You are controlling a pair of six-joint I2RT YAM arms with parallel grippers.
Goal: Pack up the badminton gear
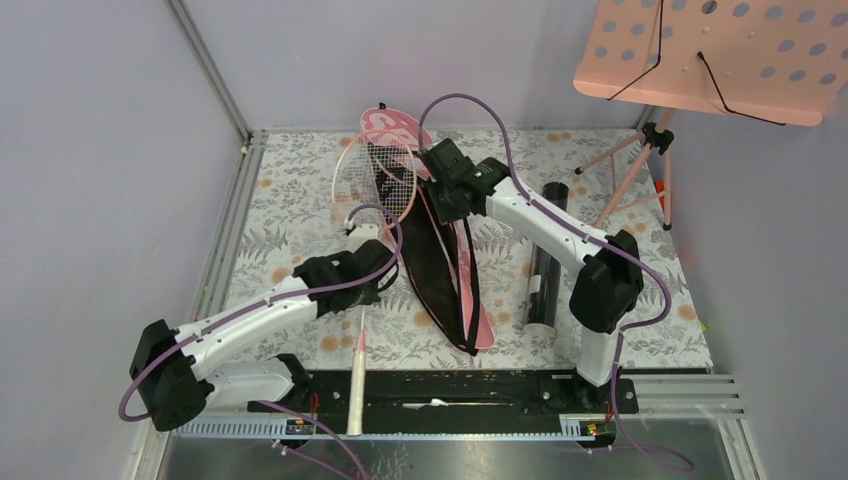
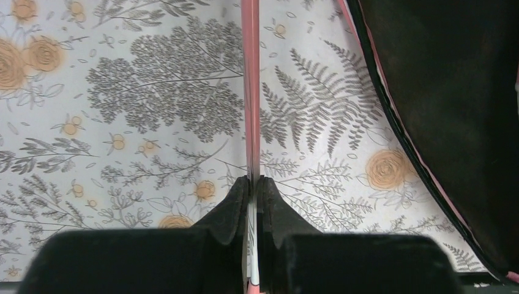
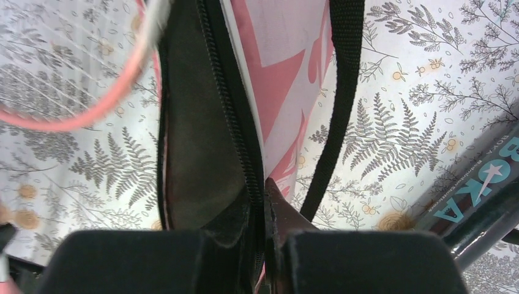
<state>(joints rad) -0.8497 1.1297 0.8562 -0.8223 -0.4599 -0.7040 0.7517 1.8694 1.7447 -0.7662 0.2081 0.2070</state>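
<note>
Packing looks barely begun: the racket (image 1: 361,345) is outside the cover (image 1: 440,270) at the middle of the worktop (image 1: 290,200), with the tube (image 1: 543,280) loose nearer the right edge. The left gripper (image 2: 252,180) reaches forward, clamped on the racket's shaft. The right gripper (image 3: 264,184), its arm bent leftward, pinches the cover's zipper edge.

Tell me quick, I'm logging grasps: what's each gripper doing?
Left gripper: closed on the racket shaft.
Right gripper: closed on the racket cover at its zipper edge.

Thin pink racket (image 1: 357,372) angled beside unzipped cover (image 1: 441,270), black tube (image 1: 545,268) lying nearby
</note>
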